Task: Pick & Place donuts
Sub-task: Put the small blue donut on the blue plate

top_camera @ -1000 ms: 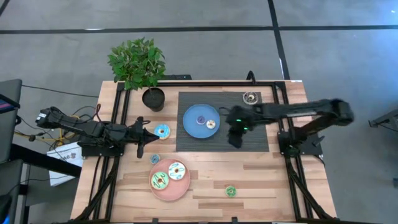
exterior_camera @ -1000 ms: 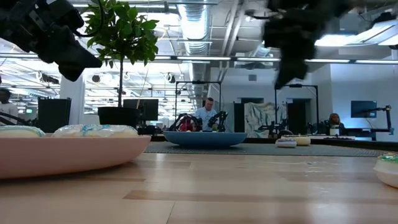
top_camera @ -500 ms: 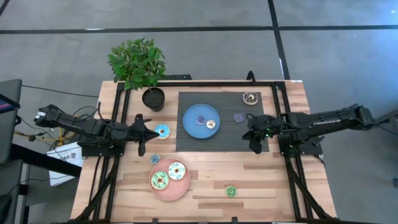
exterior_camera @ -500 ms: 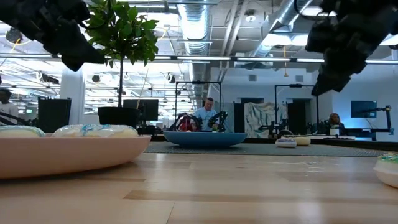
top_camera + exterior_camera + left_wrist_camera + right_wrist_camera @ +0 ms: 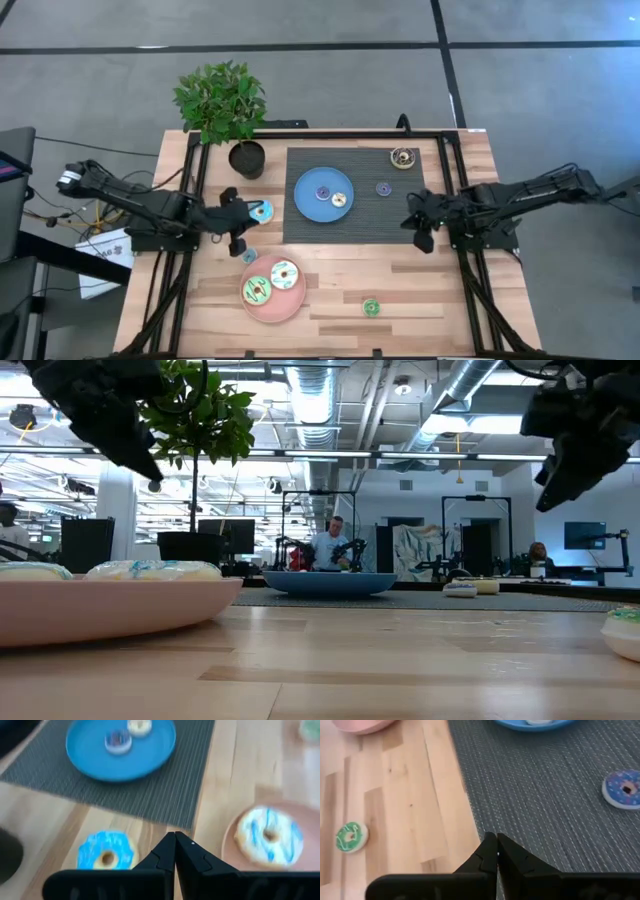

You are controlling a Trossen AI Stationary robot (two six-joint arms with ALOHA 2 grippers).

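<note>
The right hand (image 5: 421, 240), fingers pressed together on nothing, has pulled back from the blue plate (image 5: 309, 199) to the mat's four o'clock corner; a purple mini (image 5: 384, 188) now lies on the mat, so I judge that drop finished. The left hand (image 5: 240, 245), also closed and empty, has edged nearer the light blue donut (image 5: 261, 211) at the desk's nine o'clock. The blue plate carries two minis; the pink plate (image 5: 272, 305), at seven o'clock, holds two larger donuts.
</note>
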